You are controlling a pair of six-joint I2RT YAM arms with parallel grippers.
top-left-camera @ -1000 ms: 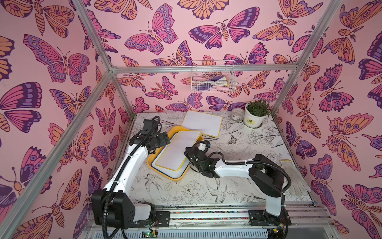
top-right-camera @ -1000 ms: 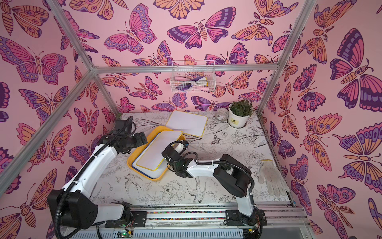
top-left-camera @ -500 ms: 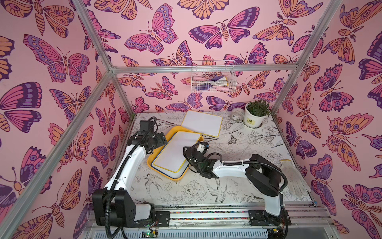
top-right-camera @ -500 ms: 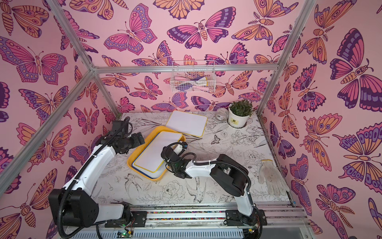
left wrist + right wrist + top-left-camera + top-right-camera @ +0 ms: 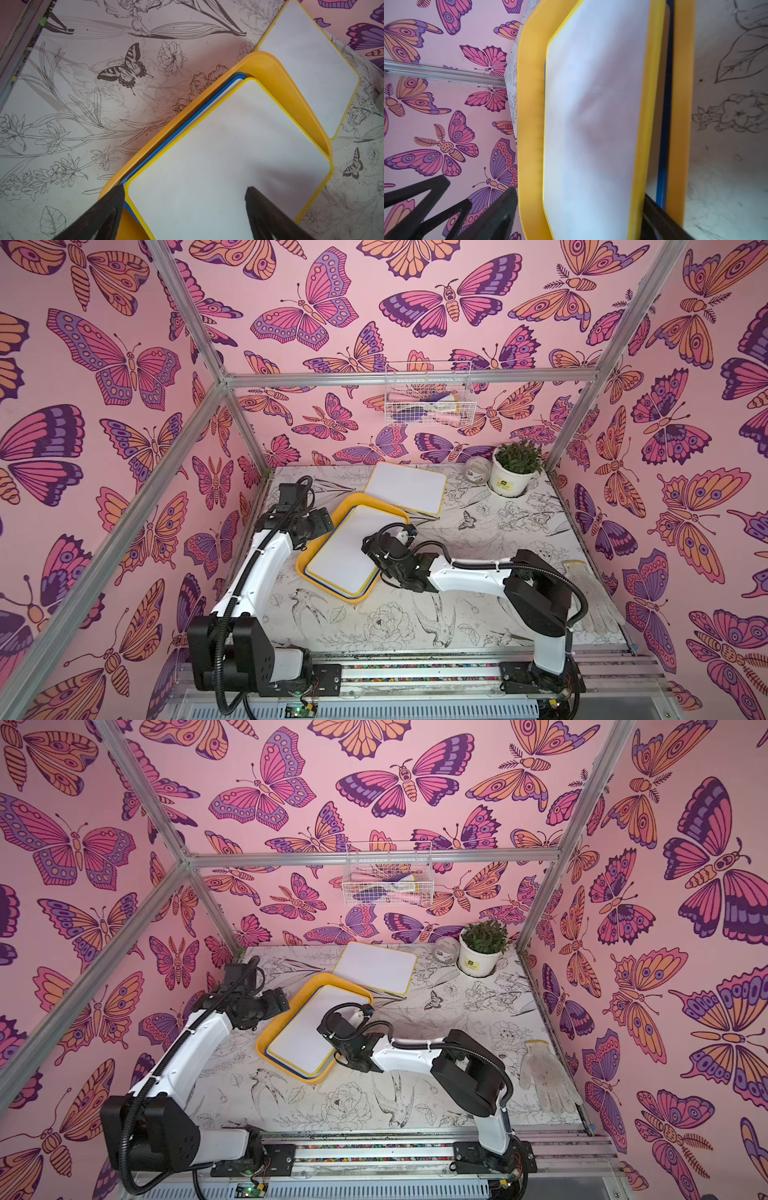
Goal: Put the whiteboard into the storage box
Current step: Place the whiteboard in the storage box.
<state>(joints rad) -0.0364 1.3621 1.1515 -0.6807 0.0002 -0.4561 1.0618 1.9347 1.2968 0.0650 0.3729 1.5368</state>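
Jaws wide apart (both), whiteboard ungripped.

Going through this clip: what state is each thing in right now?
Left pincer: open, empty.
Right pincer: open, empty.
Storage box: holds two stacked whiteboards.
Top whiteboard: lying inside, on the other.
Far whiteboard: flat on the table, outside.
Potted plant: upright.
Glove: lying flat.
Wire basket: hanging, partly filled.

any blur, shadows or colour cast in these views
Right wrist view: the top whiteboard is close and soft, with a dim patch mid-surface; left wrist view: sharp, soft shadow on it by the left gripper, pinkish cast on the table; both top views: evenly lit, no glare.
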